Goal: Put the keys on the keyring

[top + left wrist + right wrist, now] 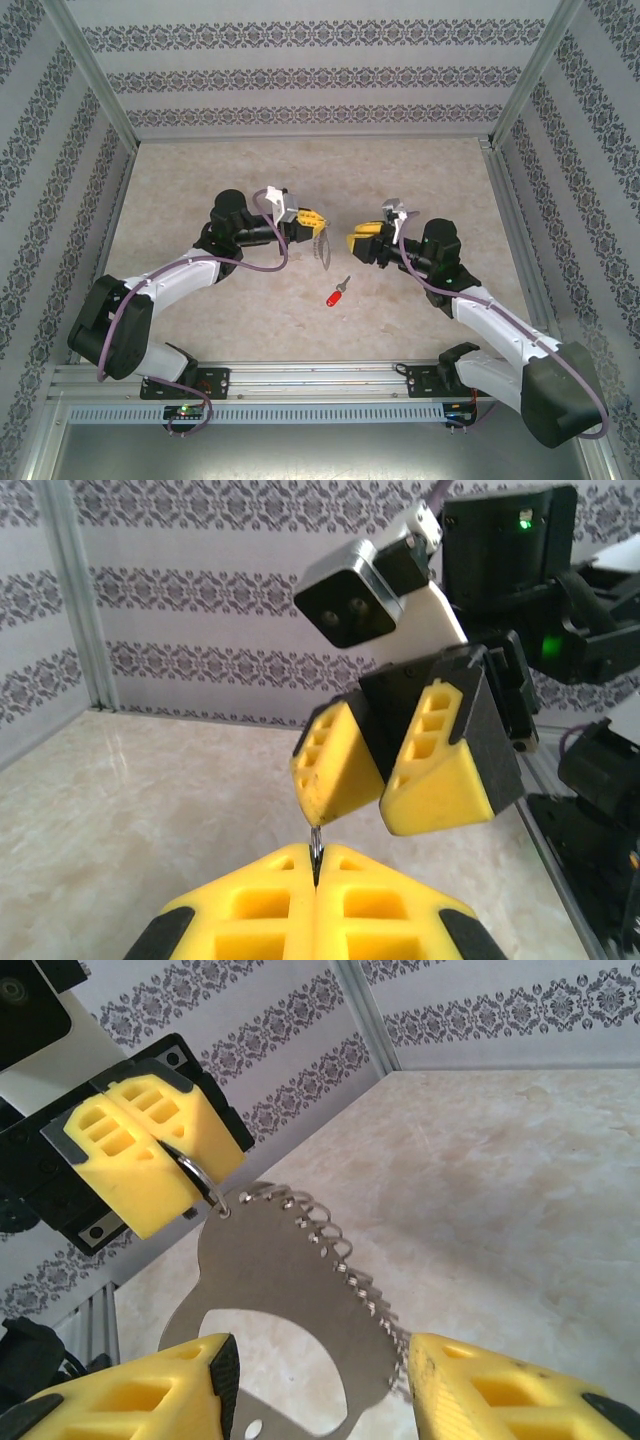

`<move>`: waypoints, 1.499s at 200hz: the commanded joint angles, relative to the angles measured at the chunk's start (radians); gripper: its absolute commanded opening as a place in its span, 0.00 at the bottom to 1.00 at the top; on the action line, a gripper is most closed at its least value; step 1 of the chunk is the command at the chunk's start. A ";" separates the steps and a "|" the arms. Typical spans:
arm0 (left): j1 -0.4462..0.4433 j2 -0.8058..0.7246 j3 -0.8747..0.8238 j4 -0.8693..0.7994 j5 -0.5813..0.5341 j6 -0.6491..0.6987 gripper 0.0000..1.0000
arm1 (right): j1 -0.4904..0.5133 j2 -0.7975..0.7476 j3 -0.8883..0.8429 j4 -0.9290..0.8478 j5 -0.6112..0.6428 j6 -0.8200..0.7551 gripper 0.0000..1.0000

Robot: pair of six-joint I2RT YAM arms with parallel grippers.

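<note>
- The left gripper [310, 222] was clenched on the keyring [265, 1265], a flat grey metal loop with silvery wire clips [335, 1250] along one edge, raised off the table [200, 190].
- The right gripper [358, 240] faced it, its yellow ribbed pads [500, 1398] spread apart, holding nothing.
- The key [337, 294], with a red plastic head and thin silver shaft, lay on the pale marbled table.

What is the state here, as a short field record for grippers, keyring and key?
keyring: held in the air, clip row along one edge
left gripper: shut on the keyring's small end ring
right gripper: open, fingers short of the keyring
red-headed key: lying on the table, apart from both grippers
progress: key not on keyring
</note>
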 commanded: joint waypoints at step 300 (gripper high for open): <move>0.000 -0.019 0.133 -0.261 0.193 0.120 0.00 | 0.062 0.168 0.232 -0.049 -0.259 -0.125 0.29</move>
